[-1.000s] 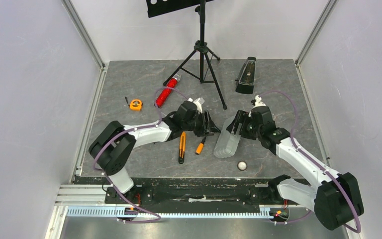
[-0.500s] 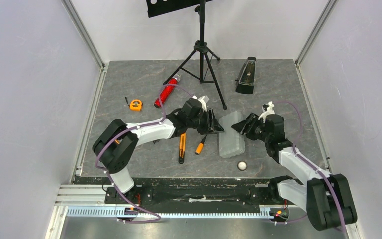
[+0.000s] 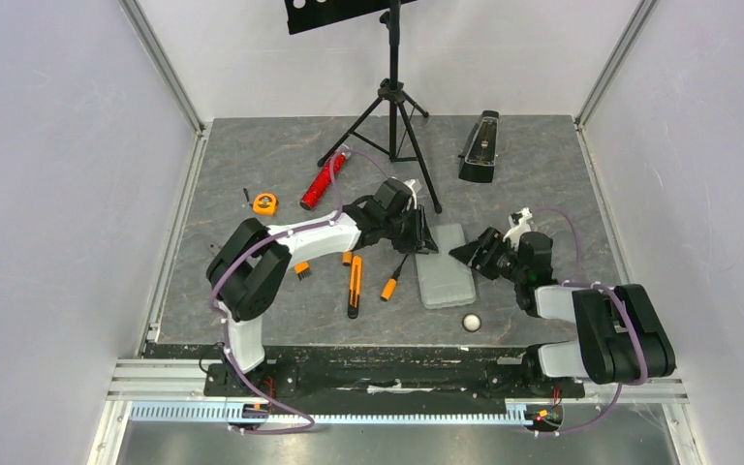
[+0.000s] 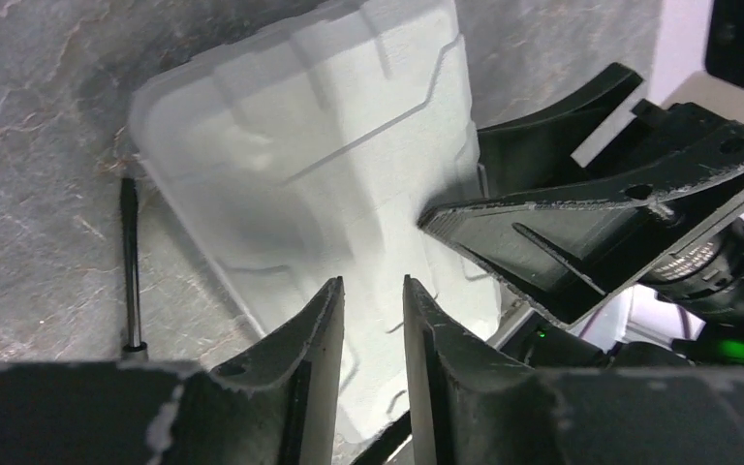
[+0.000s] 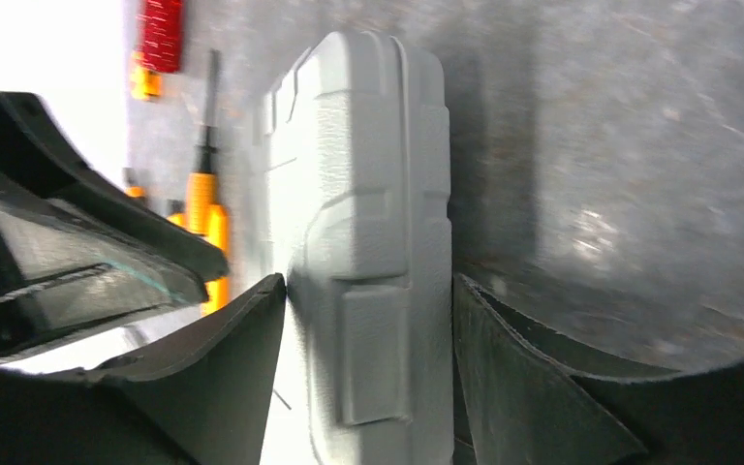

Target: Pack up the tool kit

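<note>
The top external view sits high above and behind the arm bases. From well away it looks down and forward over the whole dark grey slate-patterned desk (image 3: 252,291) to the far wall.

The left wrist view rides low and very close, looking past the left arm's black fingers (image 4: 312,354) onto the flat pale grey plastic case (image 4: 320,165). The right arm's black fingers (image 4: 562,242) enter from its right.

The right wrist view, equally close, faces the opposite way between the right arm's black fingers (image 5: 223,368) along the case (image 5: 373,194). The left arm's black fingers (image 5: 68,223) show at its left edge.

All three views share the case (image 3: 444,279), and the wrist views face each other across it.
</note>
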Action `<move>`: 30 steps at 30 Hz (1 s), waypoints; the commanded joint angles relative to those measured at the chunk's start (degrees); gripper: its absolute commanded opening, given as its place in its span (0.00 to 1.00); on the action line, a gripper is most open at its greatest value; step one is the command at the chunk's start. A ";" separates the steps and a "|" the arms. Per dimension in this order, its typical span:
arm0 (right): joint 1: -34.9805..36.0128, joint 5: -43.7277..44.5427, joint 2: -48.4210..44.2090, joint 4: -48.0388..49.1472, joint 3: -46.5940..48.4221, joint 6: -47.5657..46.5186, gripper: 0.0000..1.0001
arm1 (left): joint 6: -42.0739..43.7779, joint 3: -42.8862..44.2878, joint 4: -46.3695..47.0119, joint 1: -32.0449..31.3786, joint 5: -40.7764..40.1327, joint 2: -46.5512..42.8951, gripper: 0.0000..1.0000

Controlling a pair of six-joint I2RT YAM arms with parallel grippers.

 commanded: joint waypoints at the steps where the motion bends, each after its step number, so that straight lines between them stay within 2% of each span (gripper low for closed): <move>1: -1.21 3.47 0.32 -10.67 0.88 -11.37 0.66 | 3.54 3.16 -5.40 -0.77 -1.09 3.04 0.32; 6: -1.67 5.84 -2.00 -18.64 4.03 -17.26 0.72 | 4.19 4.57 -8.50 -0.87 -1.62 5.20 0.26; 10: -1.91 7.63 -5.56 -24.11 6.27 -20.15 0.72 | 4.76 5.30 -11.11 -0.85 -2.90 6.06 0.24; 17: -3.06 9.94 -10.52 -31.64 8.95 -23.92 0.61 | 5.40 7.03 -14.32 -0.87 -4.38 7.04 0.23; 22: -3.00 9.35 -11.20 -32.15 8.33 -24.90 0.51 | 5.78 8.37 -15.67 -0.96 -4.61 7.94 0.23; 30: -3.01 8.59 -11.35 -33.76 6.11 -25.07 0.42 | 5.95 8.90 -16.37 -1.05 -4.79 8.19 0.23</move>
